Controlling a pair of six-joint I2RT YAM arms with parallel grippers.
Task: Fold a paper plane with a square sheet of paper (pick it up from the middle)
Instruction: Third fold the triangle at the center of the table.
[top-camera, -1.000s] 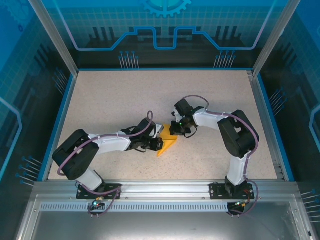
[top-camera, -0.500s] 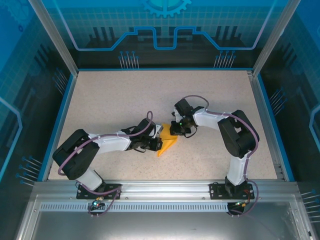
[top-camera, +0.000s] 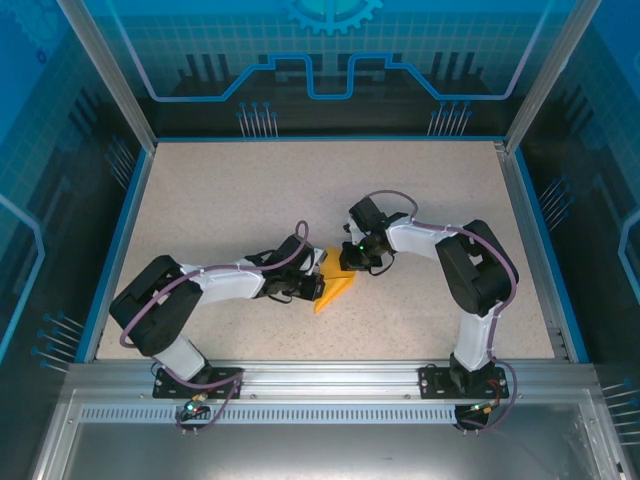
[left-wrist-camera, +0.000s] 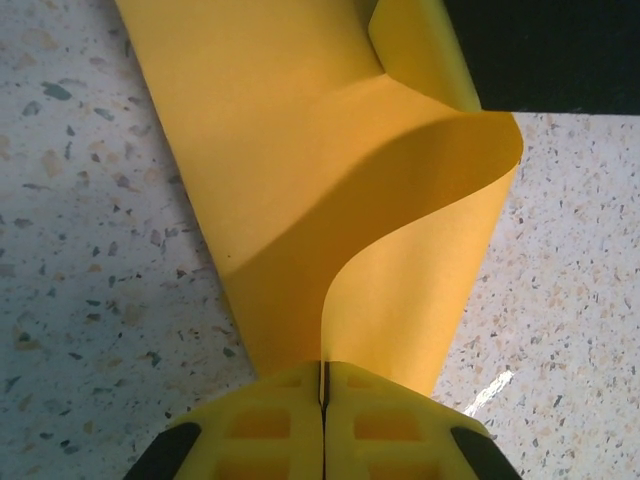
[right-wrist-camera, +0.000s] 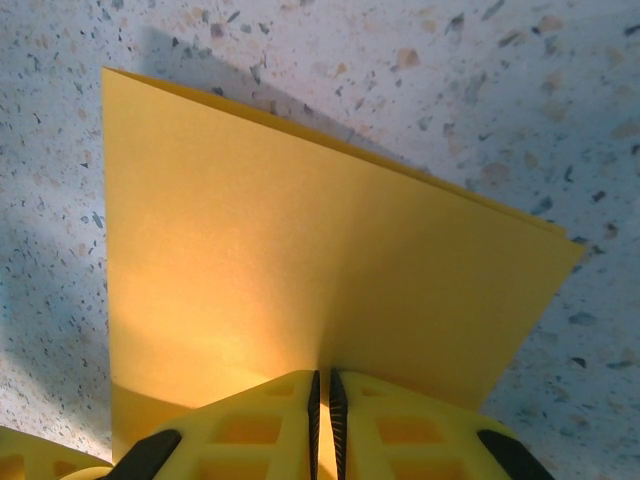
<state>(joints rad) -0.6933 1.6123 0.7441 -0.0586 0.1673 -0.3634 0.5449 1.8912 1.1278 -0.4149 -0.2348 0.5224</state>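
Left hand (top-camera: 317, 289) sits low near the middle of the table (top-camera: 220, 200), fingers pressed together on the left edge of the folded orange-yellow sheet of paper (top-camera: 335, 287). Left wrist view: the left hand (left-wrist-camera: 323, 385) is closed, with a thin paper edge caught in the seam between its pads. From there the sheet of paper (left-wrist-camera: 300, 150) curls up and away in a loose S-shaped loop above the speckled table (left-wrist-camera: 80, 250). In the overhead view the paper lies between the two hands, its pointed end toward the near edge. Right hand (top-camera: 349, 265) meets the far right end of the paper. Right wrist view: the right hand (right-wrist-camera: 322, 385) presses down with its fingers slightly apart on the doubled sheet (right-wrist-camera: 300, 250), which lies beneath the fingers as a flat creased panel, table (right-wrist-camera: 500, 90) beyond.
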